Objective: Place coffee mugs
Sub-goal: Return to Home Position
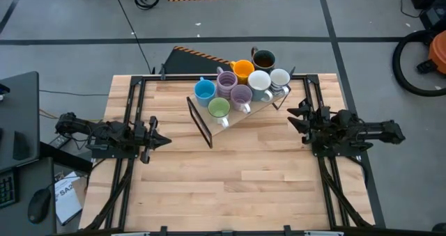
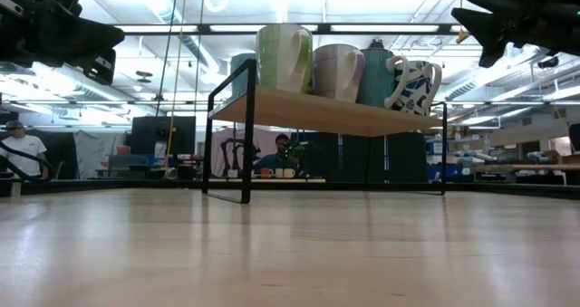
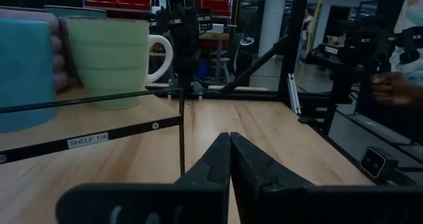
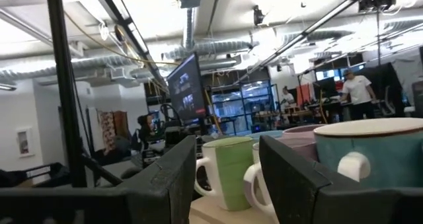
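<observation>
While the left gripper (image 1: 162,140) and right gripper (image 1: 293,115) hang empty at mid-frame, eight coffee mugs (image 1: 240,95) crowd the shelf (image 1: 265,105), upper centre.
Left fingers (image 3: 217,163) pressed together; right fingers (image 4: 177,178) spread, near the shelf's right end.

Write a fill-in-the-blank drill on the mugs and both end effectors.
1. The left end effector is ____.
2. The right end effector is ____.
3. In the high view, the ____ mug stands between a purple mug and the dark mug.
4. The shelf holds ____ mugs.
Missing words: shut; open; orange; eight.
</observation>
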You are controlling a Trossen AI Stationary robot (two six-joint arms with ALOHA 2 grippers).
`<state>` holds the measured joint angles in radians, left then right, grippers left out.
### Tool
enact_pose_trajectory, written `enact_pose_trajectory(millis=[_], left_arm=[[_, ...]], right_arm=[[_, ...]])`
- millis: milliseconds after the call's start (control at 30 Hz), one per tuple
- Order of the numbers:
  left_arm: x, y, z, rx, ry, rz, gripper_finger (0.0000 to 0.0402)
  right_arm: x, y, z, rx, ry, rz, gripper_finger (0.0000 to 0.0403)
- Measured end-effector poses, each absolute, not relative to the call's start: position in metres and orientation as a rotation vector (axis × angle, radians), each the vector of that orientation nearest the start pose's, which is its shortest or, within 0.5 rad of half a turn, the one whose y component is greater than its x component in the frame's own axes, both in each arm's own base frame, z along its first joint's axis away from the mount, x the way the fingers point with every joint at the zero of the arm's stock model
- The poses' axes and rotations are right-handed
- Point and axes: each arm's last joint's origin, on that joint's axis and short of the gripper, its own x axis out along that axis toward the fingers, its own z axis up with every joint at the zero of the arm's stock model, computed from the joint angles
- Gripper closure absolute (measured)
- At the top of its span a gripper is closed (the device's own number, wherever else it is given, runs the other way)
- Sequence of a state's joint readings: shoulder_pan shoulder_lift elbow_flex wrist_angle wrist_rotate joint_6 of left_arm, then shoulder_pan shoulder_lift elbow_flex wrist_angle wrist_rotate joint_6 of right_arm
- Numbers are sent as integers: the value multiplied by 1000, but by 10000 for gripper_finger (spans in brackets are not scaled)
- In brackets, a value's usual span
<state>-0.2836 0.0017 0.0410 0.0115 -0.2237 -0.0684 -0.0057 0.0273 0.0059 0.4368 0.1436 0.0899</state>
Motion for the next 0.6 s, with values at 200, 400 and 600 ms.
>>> enact_pose_trajectory(millis=[200, 400, 600], left_arm=[[93, -20, 176, -78, -37, -62, 390], [96, -22, 170, -104, -37, -85, 390], [96, -22, 170, -107, -36, -85, 390]], right_arm=[[92, -11, 199, 173, -370, -99, 231], [92, -13, 199, 206, -365, -84, 231], [93, -12, 197, 196, -337, -43, 231]])
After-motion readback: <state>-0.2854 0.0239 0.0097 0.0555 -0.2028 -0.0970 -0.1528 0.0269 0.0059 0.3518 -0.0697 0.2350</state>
